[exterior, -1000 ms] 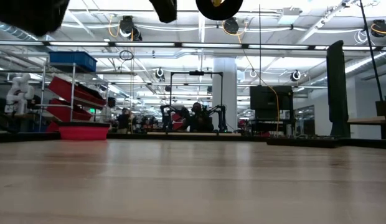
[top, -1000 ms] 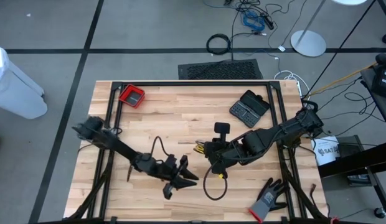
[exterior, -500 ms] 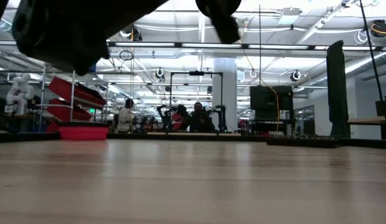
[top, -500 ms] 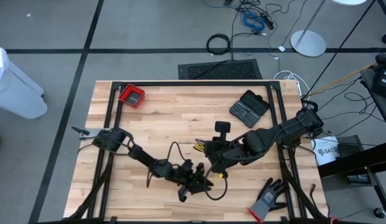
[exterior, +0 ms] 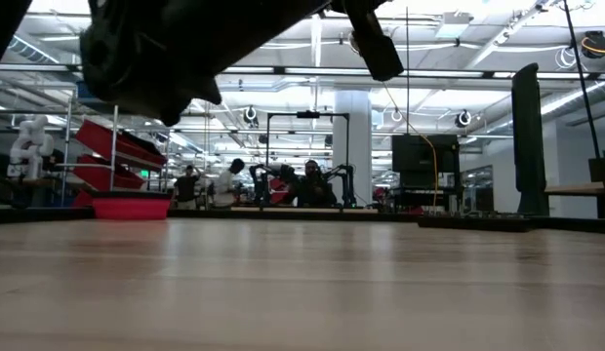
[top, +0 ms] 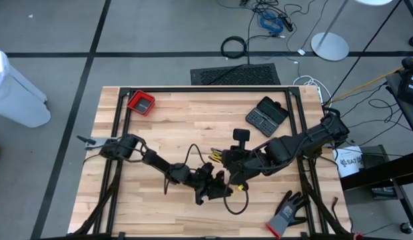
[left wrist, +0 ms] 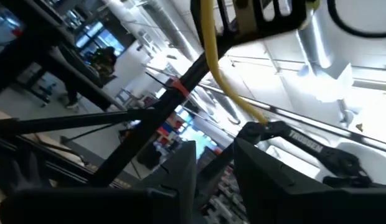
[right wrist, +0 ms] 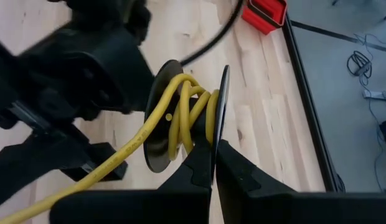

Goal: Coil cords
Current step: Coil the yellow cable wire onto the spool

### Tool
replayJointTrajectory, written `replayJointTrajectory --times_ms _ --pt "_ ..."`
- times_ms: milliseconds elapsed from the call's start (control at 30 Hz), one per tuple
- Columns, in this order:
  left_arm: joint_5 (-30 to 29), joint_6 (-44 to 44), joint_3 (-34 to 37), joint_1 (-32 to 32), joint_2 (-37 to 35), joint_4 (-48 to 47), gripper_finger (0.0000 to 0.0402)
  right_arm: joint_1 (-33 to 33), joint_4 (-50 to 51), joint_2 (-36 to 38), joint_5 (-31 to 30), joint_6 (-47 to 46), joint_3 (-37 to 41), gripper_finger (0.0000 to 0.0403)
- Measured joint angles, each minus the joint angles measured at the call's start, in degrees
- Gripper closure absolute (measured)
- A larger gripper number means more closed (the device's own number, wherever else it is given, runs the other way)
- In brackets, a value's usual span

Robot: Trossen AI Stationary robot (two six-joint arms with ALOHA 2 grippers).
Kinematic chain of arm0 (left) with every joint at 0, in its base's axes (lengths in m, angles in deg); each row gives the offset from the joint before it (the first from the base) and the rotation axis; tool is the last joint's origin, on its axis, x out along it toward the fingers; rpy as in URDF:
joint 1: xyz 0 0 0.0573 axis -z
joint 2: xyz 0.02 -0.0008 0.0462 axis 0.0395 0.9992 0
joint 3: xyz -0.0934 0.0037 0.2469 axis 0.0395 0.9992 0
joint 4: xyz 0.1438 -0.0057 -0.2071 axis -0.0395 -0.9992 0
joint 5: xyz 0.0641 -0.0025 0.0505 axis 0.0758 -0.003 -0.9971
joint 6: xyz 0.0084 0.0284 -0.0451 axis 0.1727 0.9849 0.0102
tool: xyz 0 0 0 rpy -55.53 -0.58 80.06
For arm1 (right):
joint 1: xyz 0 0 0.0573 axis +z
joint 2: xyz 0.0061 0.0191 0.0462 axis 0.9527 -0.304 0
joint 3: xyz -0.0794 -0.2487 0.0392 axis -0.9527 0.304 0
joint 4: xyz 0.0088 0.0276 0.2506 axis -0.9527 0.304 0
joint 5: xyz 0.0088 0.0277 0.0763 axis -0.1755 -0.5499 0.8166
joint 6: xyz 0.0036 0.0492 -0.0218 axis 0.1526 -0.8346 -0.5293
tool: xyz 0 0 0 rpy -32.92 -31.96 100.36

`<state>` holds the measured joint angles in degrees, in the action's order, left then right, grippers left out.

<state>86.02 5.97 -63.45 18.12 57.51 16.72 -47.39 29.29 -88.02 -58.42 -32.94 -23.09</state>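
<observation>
Yellow flexible cord (right wrist: 180, 115) sits wound in several turns around a dark spool with thin disc flanges (right wrist: 160, 118), and my right tool (right wrist: 211, 163) pinches one flange edge above the pale wooden bench (top: 186, 123). A thin black cable on my arm loops above the bench. My left tool (top: 216, 190) is just beside the spool; its fingers are partly spread.

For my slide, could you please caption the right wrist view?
Right gripper grips a spool wound with yellow cord; left gripper close behind.
</observation>
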Motion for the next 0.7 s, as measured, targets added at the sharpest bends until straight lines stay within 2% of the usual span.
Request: replayJointTrajectory --times_ms 133,300,700 --pt "4.2 -1.6 -1.5 -0.9 0.0 0.0 0.0289 0.4 0.0 0.0 0.0 0.0 0.0 0.0403" --pt "6.4 -2.5 -4.1 -1.1 0.0 0.0 0.0289 0.3 0.0 0.0 0.0 0.0 0.0 0.0403" --pt "6.1 -3.9 -5.0 -1.2 0.0 0.0 0.0289 0.3 0.0 0.0 -1.3 0.0 0.0 0.0403"
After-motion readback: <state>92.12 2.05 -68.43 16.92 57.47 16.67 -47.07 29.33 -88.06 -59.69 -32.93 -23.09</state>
